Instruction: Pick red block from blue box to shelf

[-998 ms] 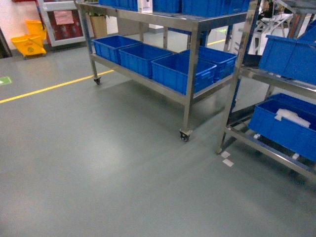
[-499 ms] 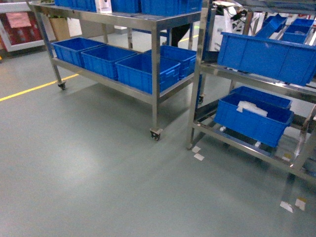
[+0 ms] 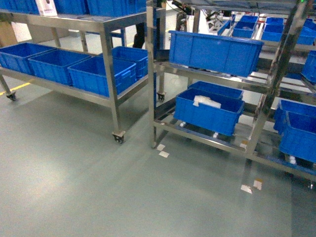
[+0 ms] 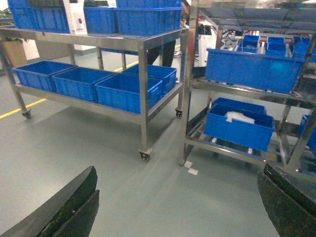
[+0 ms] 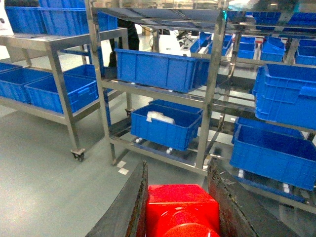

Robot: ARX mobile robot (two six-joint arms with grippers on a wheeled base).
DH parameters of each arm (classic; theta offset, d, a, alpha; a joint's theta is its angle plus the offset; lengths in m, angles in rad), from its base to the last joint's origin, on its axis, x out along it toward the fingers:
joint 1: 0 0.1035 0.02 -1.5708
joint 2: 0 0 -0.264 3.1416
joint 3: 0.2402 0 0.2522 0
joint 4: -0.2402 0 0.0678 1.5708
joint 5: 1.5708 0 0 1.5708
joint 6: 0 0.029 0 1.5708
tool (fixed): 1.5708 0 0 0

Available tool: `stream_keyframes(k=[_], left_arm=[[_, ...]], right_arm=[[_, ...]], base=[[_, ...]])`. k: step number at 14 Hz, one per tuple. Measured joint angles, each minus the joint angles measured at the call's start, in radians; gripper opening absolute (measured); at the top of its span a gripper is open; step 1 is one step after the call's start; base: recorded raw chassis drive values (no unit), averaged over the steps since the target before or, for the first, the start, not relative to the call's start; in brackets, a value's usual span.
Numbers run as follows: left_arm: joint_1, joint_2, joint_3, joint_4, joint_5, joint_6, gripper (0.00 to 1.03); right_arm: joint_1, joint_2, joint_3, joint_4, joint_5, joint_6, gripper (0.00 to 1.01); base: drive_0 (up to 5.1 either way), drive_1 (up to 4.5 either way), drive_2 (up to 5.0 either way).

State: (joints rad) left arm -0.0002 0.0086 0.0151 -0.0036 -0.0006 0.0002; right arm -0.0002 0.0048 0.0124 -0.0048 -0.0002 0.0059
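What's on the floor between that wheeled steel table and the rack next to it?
In the head view, two small white paper scraps lie there; otherwise bare grey floor.

No readable text anywhere; the white carton point(image 4: 75, 16) on the steel cart's point(image 4: 143, 44) top carries dark print, too blurred to read.
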Motion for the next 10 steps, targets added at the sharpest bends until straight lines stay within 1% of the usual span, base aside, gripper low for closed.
stream_keyframes(k=[10], left_arm=[[0.000,0.000,0.000,0.000,0.000,0.000,0.98]], right_arm=[[0.000,0.000,0.000,0.000,0.000,0.000,0.29]], base=[[-1.5,-1.52,-1.5]])
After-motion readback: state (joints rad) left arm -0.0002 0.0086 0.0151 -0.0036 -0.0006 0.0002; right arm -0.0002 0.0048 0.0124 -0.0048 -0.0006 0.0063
